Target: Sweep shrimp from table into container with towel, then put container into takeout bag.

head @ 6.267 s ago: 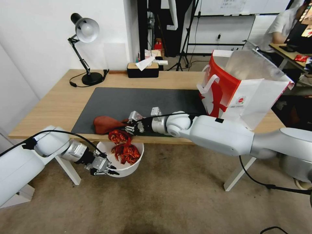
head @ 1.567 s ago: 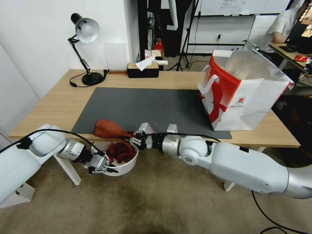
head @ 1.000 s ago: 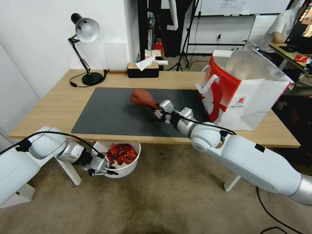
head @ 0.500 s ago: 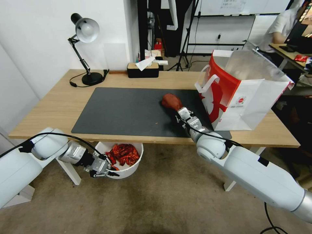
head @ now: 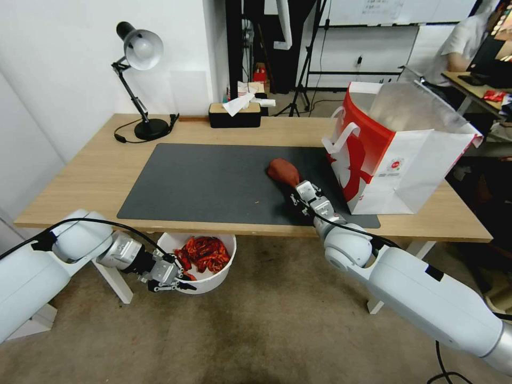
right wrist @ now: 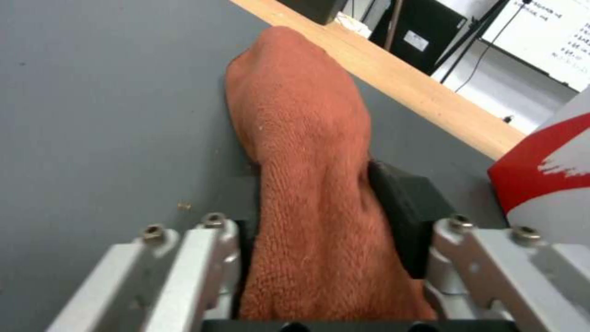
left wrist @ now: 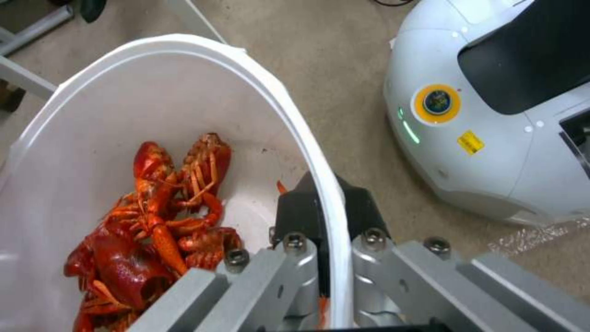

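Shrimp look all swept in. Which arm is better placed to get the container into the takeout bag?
Left, probably. The left gripper already clamps the container rim below the table edge. The right gripper is letting go of the towel on the mat, beside the takeout bag.

the head view looks forward and down over the whole table (head: 96, 176). the left wrist view sits close over the container (left wrist: 203, 60) rim, below the table edge. the right wrist view sits close over the towel (right wrist: 307, 152) on the mat (right wrist: 92, 115); the head view shares both.

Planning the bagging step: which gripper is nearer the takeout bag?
Right. The right gripper is letting go of the towel beside the bag; the left gripper grips the container below the table edge.
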Tool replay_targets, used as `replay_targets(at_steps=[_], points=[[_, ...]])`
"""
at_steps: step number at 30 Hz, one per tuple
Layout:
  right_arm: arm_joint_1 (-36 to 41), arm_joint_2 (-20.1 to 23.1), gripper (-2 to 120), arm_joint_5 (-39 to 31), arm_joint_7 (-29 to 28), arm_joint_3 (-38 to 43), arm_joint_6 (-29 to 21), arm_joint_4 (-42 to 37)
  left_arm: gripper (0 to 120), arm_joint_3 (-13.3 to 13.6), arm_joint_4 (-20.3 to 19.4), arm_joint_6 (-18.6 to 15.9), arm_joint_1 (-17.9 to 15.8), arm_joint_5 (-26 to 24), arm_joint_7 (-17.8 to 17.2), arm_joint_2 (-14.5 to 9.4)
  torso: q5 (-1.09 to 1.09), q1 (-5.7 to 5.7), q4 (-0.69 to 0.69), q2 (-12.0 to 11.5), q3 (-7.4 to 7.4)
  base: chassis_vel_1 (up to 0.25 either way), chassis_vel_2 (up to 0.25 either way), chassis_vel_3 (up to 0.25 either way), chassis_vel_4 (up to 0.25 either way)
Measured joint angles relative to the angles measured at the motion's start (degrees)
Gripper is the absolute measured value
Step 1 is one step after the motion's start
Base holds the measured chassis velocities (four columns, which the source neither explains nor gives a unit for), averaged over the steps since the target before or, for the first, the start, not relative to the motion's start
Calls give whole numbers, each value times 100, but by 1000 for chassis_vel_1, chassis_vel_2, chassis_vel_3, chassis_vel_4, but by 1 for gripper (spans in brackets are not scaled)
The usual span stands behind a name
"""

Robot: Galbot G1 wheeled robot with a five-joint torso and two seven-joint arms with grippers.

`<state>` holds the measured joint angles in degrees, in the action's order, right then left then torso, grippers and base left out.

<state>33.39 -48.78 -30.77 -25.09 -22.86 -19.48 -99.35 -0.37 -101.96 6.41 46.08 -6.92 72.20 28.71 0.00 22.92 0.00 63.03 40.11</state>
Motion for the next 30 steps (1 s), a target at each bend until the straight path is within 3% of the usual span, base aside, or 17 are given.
replay_targets(at_steps=[4, 6, 9, 13, 16, 18, 24, 30], points=[[63, -7, 58, -2, -20, 53, 42, -18, 0, -25, -7, -1, 19, 6, 0, 0, 0, 0, 0, 0, 0, 0, 0, 0, 0], [93, -23, 70, -4, -36, 107, 108, -26, 0, -49, -10, -3, 37, 9, 2, -2, 0, 0, 0, 0, 0, 0, 0, 0, 0], [119, -32, 74, 0, -43, 152, 153, -51, 0, -65, -16, -3, 48, 10, 2, -5, 0, 0, 0, 0, 0, 0, 0, 0, 0], [298, -50, 94, 77, -19, 403, 348, -193, 0, -98, -19, -5, 67, 12, 5, -17, 0, 0, 0, 0, 0, 0, 0, 0, 0], [350, -51, 98, 92, 14, 468, 397, -233, 0, -106, -19, -5, 73, 12, 6, -18, 0, 0, 0, 0, 0, 0, 0, 0, 0], [953, 15, 100, 93, 515, 1097, 886, -679, 0, -207, -23, -3, 148, 13, 6, -13, 0, 0, 0, 0, -1, 0, 0, 0, 0], [1880, 152, 100, 119, 1192, 1991, 1526, -1227, 0, -286, -34, 11, 230, 13, 3, 17, 0, 0, 0, 0, -1, 0, 0, 0, 0], [3142, 161, 100, 508, 1524, 3001, 2207, -1693, 0, -349, -72, 13, 279, 16, -1, 39, 0, -1, -1, 0, -1, 0, 0, 0, 0]])
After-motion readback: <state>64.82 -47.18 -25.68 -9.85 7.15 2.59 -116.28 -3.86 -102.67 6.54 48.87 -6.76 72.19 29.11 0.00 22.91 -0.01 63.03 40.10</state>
